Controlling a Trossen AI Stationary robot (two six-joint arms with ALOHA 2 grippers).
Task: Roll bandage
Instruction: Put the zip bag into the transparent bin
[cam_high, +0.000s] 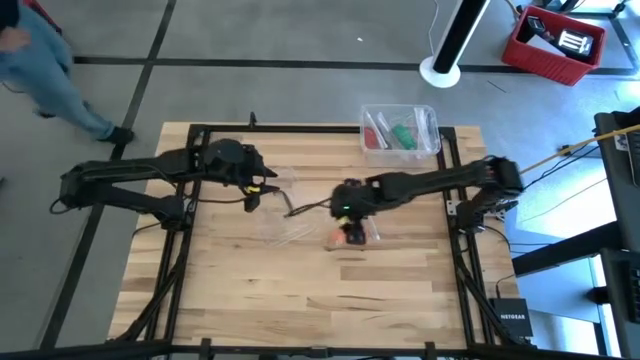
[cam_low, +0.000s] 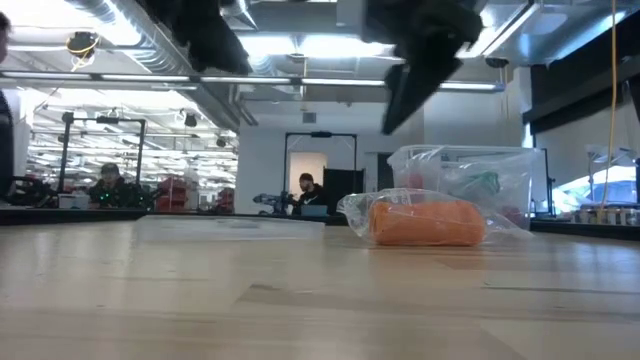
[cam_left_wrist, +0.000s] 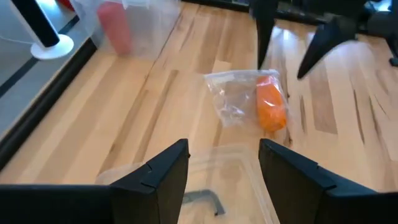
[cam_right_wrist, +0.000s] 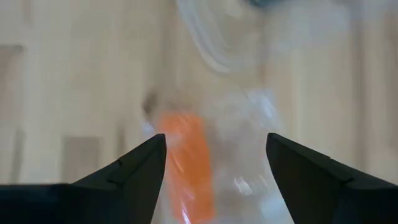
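Observation:
The bandage (cam_left_wrist: 271, 106) is a short orange roll lying on its side on the wooden table, inside one end of a crinkled clear plastic bag (cam_left_wrist: 231, 98). In the high view the bandage (cam_high: 352, 236) lies near the table's middle. My right gripper (cam_right_wrist: 214, 162) hangs open above it, pointing steeply down, with its fingers clear of the bag. From table height, the roll (cam_low: 425, 222) sits well below those fingers. My left gripper (cam_left_wrist: 224, 162) is open at the table's left half, over a flat clear plastic piece (cam_left_wrist: 217, 180), touching nothing.
A clear plastic box (cam_high: 400, 130) with red and green items stands at the table's far edge. A small dark bent tool (cam_left_wrist: 208, 199) lies under the clear piece. Bare wood lies toward the near edge. A person walks on the floor at far left.

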